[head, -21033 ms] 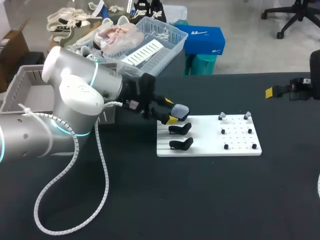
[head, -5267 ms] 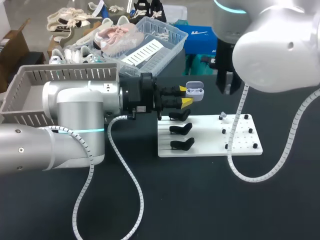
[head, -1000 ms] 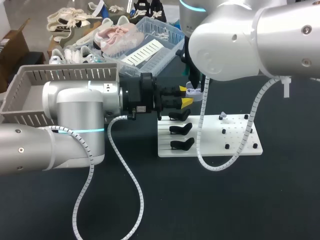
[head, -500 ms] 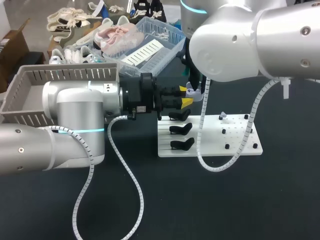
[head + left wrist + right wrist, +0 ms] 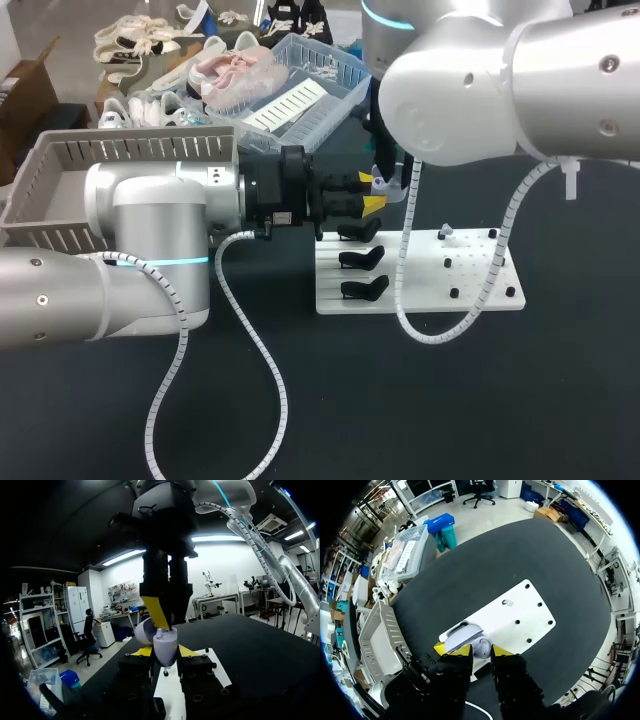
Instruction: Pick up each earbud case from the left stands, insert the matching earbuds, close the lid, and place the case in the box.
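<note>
Currently, the open lilac earbud case (image 5: 162, 641) is clamped in the left gripper (image 5: 165, 652); off-centre pressure from the right gripper (image 5: 481, 652), partly open, could dislodge it.

Earbud case (image 5: 165, 647) — glossy smooth plastic; board (image 5: 425, 275) — smooth plastic; table (image 5: 400, 400) matt.

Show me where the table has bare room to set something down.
Bare table lies between the white board and the robot, right of the left arm's cable, and again right of the board. It is crowded over the board's stands, where the left gripper holds the earbud case under the right arm.
</note>
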`<action>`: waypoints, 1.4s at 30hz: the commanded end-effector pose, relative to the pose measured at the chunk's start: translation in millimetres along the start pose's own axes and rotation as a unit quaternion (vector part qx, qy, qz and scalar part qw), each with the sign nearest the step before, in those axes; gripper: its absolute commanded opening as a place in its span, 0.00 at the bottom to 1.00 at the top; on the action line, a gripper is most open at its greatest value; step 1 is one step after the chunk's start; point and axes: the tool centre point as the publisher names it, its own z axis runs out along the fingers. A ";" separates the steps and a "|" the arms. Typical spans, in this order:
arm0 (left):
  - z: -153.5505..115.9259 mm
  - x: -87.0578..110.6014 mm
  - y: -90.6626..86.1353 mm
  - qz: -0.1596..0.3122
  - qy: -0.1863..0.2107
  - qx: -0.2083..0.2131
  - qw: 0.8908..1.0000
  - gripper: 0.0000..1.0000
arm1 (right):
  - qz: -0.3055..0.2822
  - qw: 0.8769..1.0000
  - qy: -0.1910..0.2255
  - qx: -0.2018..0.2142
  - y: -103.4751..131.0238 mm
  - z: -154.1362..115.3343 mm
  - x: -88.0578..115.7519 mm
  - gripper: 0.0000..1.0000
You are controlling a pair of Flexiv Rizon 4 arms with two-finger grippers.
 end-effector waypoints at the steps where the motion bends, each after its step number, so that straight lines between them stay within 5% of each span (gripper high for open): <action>1: 0.4 0.5 -0.6 0.001 -0.001 -0.002 1.000 0.00 | 0.000 1.000 -0.006 -0.004 -5.8 -1.6 3.8 0.25; 11: 0.4 0.5 -0.6 0.001 -0.001 -0.002 1.000 0.00 | 0.000 1.000 -0.008 -0.014 -11.1 -7.2 8.0 0.26; 22: 0.4 0.5 -0.6 0.001 -0.001 -0.002 1.000 0.00 | -0.026 0.995 -0.051 -0.076 -23.7 -32.0 7.7 0.32; 42: 0.4 0.5 -0.6 0.001 -0.001 -0.002 1.000 0.00 | -0.122 0.985 -0.106 -0.066 -54.9 -35.7 18.2 0.35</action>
